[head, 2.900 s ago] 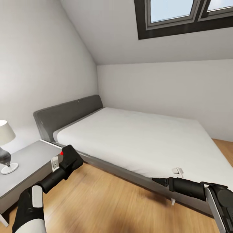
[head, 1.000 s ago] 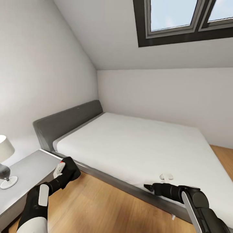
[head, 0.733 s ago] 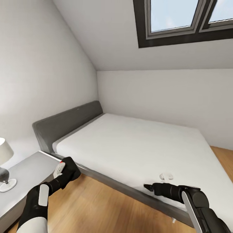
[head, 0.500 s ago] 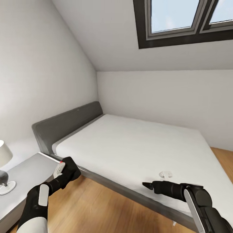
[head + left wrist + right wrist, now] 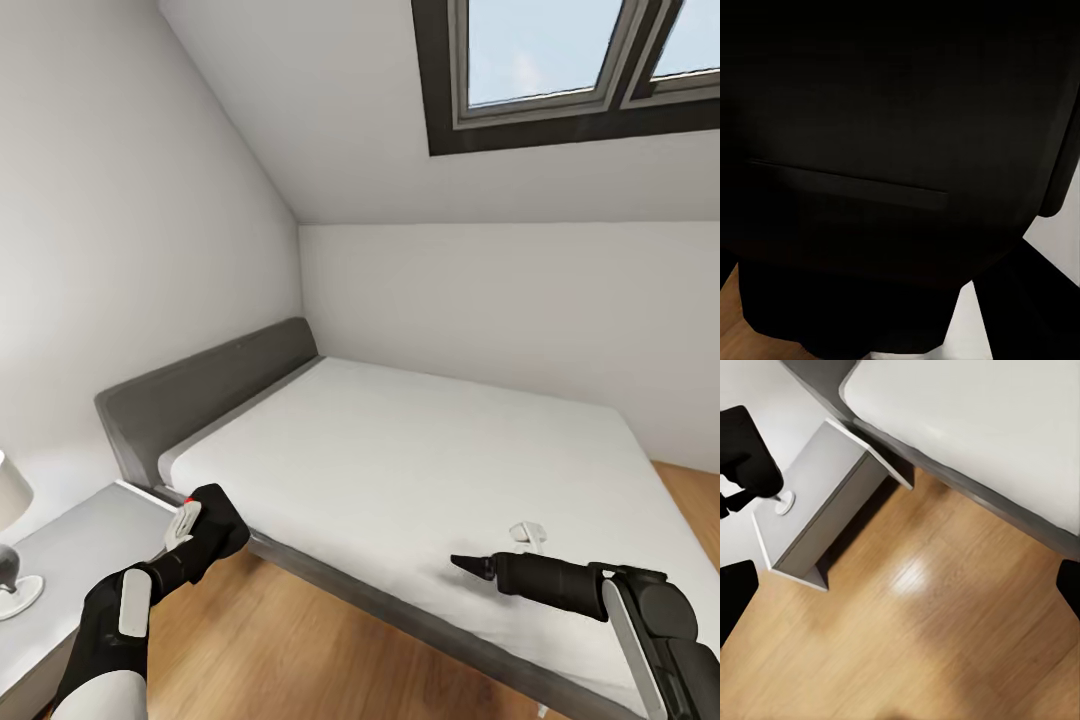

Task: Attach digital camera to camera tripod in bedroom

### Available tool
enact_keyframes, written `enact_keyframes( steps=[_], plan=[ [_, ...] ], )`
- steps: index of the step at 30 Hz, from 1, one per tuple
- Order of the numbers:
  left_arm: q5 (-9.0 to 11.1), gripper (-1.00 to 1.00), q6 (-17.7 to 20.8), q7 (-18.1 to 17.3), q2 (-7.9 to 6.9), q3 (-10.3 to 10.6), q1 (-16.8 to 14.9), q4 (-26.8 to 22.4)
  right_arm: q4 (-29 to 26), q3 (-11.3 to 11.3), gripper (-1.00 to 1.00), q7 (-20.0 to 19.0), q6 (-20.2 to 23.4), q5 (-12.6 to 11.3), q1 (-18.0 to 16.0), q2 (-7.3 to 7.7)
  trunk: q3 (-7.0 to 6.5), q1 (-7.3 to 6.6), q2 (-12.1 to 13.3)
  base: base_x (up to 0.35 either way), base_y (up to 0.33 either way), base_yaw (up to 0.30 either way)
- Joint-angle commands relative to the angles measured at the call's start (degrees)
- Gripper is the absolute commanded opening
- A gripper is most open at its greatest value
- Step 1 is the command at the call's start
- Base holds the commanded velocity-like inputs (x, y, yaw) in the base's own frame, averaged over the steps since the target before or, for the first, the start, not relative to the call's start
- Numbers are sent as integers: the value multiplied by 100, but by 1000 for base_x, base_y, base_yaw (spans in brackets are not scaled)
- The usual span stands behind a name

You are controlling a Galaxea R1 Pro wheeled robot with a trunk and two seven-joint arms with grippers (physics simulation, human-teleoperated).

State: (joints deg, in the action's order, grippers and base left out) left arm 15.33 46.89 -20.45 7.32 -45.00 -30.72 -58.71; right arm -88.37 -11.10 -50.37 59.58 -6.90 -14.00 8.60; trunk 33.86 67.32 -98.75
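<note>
Left gripper [image 5: 205,520] jaws clenched on the digital camera [image 5: 212,518], red button up, just off the bed [image 5: 420,460] headboard corner. Right gripper [image 5: 465,565] hangs over the bed edge — jaws spread, empty. Left arm carries the load; no tripod in view.

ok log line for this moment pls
place: bedroom, facing bed | left gripper: shut on camera | right gripper: empty, open over floor | nightstand at left
</note>
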Motion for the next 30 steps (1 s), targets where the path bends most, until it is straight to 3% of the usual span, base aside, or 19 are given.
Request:
enact_keyframes(
  steps=[1, 17, 25, 28, 30],
  plan=[
    [-5, -100, 40, -35, 8, -26, -9, -6, -2, -12, 100, -7, 42, -38, -3, 6, -12, -22, 38, 80, 0, 0],
    [-11, -100, 40, -80, 10, -26, -9, -20, 0, -33, 100, -57, 42, 32, 2, 33, -299, -374, 680, 80, 0, 0],
    [-29, -100, 0, -21, -9, -19, -12, 70, 102, -14, 100, 255, 42, 101, 2, -35, -443, -549, 1001, 80, 0, 0],
    [-69, -100, -339, -3, -6, -11, -9, 261, 534, 9, 100, 450, -14, 115, 2, -44, -497, -615, 1121, 80, 0, 0],
    [-122, -100, -511, 108, -11, 63, -9, 516, 1355, 31, 100, 548, -309, 141, 2, -14, -533, -659, 1202, 80, 0, 0]
  ],
)
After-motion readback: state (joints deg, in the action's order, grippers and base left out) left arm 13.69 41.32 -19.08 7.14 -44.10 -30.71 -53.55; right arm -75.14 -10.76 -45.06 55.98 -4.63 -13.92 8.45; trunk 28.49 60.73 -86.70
